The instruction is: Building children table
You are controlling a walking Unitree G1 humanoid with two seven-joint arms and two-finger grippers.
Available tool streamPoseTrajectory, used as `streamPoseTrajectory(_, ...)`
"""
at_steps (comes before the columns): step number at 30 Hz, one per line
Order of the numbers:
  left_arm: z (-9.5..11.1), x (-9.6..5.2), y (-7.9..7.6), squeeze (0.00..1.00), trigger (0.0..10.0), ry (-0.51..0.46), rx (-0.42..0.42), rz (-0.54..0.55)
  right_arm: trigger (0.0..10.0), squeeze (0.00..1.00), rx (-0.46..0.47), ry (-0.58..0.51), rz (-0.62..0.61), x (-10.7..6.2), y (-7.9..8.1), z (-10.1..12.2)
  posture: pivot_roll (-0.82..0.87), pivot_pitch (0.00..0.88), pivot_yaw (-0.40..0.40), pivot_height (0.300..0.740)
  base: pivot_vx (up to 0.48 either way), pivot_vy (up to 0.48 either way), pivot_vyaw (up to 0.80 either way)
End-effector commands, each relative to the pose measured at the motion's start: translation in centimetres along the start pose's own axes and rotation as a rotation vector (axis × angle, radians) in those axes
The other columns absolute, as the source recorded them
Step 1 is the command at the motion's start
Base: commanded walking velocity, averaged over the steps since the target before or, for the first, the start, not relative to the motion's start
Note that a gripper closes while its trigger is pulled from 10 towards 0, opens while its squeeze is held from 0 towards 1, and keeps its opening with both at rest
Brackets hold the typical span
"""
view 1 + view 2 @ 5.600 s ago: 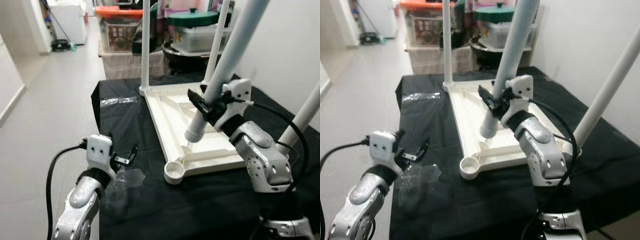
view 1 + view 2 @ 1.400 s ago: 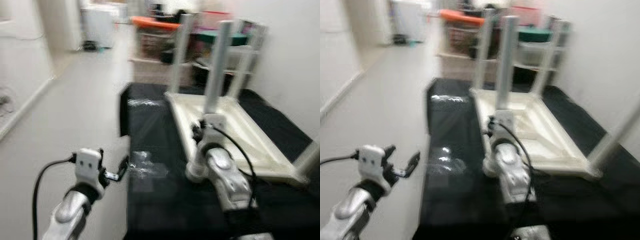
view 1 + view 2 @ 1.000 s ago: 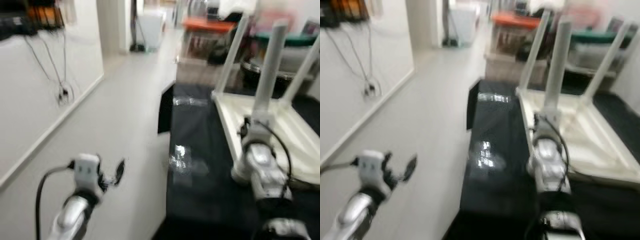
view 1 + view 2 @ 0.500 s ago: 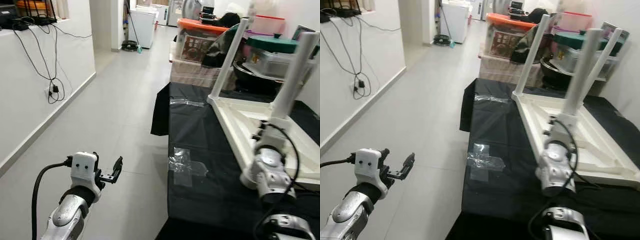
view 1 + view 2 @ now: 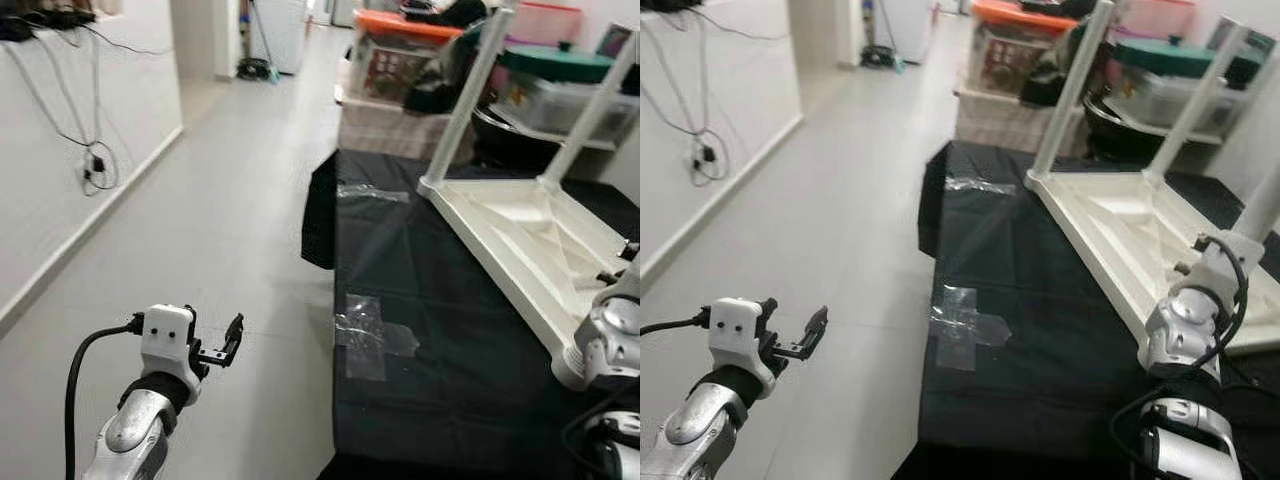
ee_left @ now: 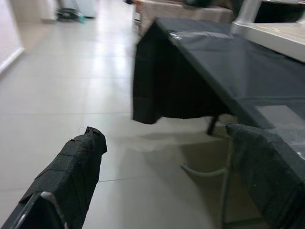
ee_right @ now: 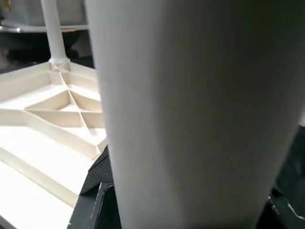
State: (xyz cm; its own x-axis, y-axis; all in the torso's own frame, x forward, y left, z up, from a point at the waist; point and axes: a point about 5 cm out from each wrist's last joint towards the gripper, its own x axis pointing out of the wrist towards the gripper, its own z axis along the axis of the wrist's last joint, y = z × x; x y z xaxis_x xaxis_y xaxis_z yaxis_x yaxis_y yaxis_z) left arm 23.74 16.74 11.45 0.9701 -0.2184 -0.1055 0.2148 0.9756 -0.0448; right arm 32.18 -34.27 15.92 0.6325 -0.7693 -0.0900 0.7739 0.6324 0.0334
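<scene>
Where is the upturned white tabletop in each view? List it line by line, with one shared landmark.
Left eye view: tabletop on the right side.
Right eye view: right of middle.
Left wrist view: a pale edge beyond the black cloth.
Right wrist view: ribbed underside behind the leg in the right claw.
Shared landmark: the black cloth beneath it.

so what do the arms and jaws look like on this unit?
Both arms are silver, rounded metal segments. The left gripper has a white boxy wrist block with two dark dots, thin black fingers and a thick black cable looping behind. The right gripper has a matching white block and black cabling.
</scene>
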Motion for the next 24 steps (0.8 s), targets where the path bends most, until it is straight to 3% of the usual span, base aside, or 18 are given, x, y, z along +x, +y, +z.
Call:
streamPoseTrajectory(1,-0.3,0.1,-0.2,0.0,10.0,0.009,0.011,-0.008,10.0,0.0,0.023,0.158,0.025,-0.9,0.2,-3.8,0.1,0.0,-0.075,0.74,0.0,0.0,0.0)
streamPoseTrajectory(3,-0.3,0.0,-0.2,0.0,10.0,0.011,0.015,-0.006,10.0,0.0,0.08,0.192,0.103,-2.9,2.5,-5.5,0.11,0.0,-0.076,0.74,0.0,0.0,0.0)
streamPoseTrajectory(4,-0.3,0.0,-0.2,0.0,10.0,0.011,0.015,-0.006,10.0,0.0,0.08,0.192,0.103,-2.9,2.5,-5.5,0.11,0.0,-0.076,0.74,0.0,0.0,0.0)
streamPoseTrajectory(7,-0.4,-0.1,-0.1,0.0,10.0,0.017,0.014,-0.007,10.0,0.0,0.14,0.288,0.23,-5.6,4.9,-8.0,0.12,0.0,-0.076,0.74,0.0,0.0,0.0)
streamPoseTrajectory(9,-0.4,-0.1,-0.1,0.0,10.0,0.017,0.014,-0.007,10.0,0.0,0.14,0.288,0.23,-5.6,4.9,-8.0,0.12,0.0,-0.076,0.74,0.0,0.0,0.0)
streamPoseTrajectory(10,-0.4,-0.1,0.0,0.0,10.0,0.019,0.012,-0.011,10.0,0.0,0.147,0.322,0.328,-6.8,6.0,-8.8,0.11,0.0,-0.071,0.74,0.0,0.0,0.0)
streamPoseTrajectory(11,-0.4,-0.1,0.0,0.0,10.0,0.019,0.012,-0.011,10.0,0.0,0.147,0.322,0.328,-6.8,6.0,-8.8,0.11,0.0,-0.071,0.74,0.0,0.0,0.0)
streamPoseTrajectory(13,-0.3,0.0,-0.1,0.0,10.0,0.018,0.011,-0.022,10.0,0.0,0.111,0.331,0.478,-7.9,7.0,-9.1,0.1,0.0,-0.064,0.74,0.0,0.0,0.0)
streamPoseTrajectory(16,-0.3,0.2,-0.3,0.0,10.0,0.017,0.008,-0.036,10.0,0.0,0.056,0.339,0.545,-8.0,7.0,-9.2,0.09,0.0,-0.063,0.74,0.0,0.0,0.0)
streamPoseTrajectory(18,-0.3,0.2,-0.3,0.0,10.0,0.017,0.008,-0.036,10.0,0.0,0.056,0.339,0.545,-8.0,7.0,-9.2,0.09,0.0,-0.063,0.74,0.0,0.0,0.0)
streamPoseTrajectory(24,-0.3,0.4,-0.6,0.0,10.0,0.02,0.012,-0.056,10.0,0.0,-0.068,0.316,0.579,-6.9,6.5,-8.8,0.09,0.0,-0.063,0.74,0.0,0.0,0.0)
